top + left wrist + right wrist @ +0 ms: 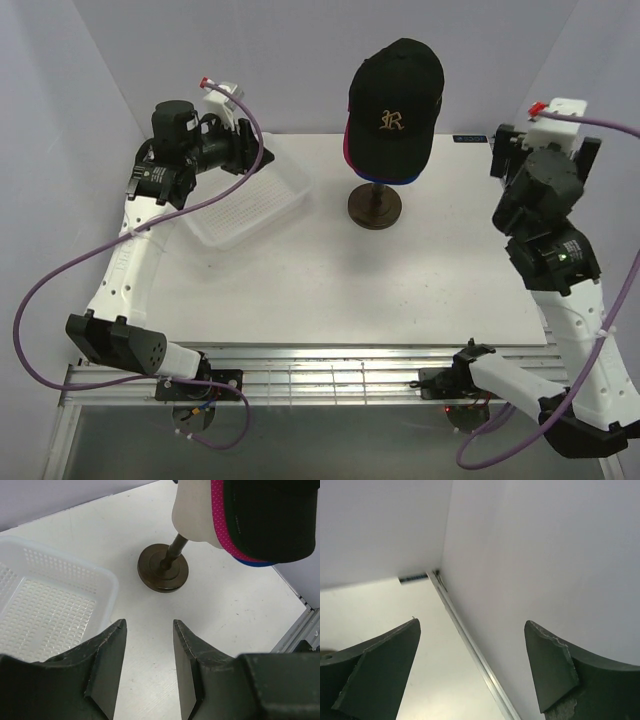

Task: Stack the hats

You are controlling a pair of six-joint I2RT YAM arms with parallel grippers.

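The black fabric baseball cap with a gold letter logo (395,95) sits on top of the stack, pulled over the cream egg-shaped mannequin head (192,515) at the far middle of the white table (330,290). Under it the edge of the magenta pink cap (220,515) and a sliver of the plain blue cap (255,562) peek out. The dark green cap's edge shows between the black and pink caps. The stack's long axis runs from the back of the crown to the bill. The bill points toward the arms' side of the table and tips downward, with the logo facing the same way. The main risk seems to be the support: several caps ride on a head carried by a thin post and a small round dark stand (375,207), so a nudge from an arm passing close could rock it or slide the top cap off its neighbours. The forward-hanging bills would pull the caps that way. The left gripper (148,630) hangs over the near side of the white mesh plastic basket (65,558), aimed at the stand, its jaws parted with nothing between them. The right gripper (472,630) is spread wide and empty, well apart from the hats and facing the corner of the white walls.
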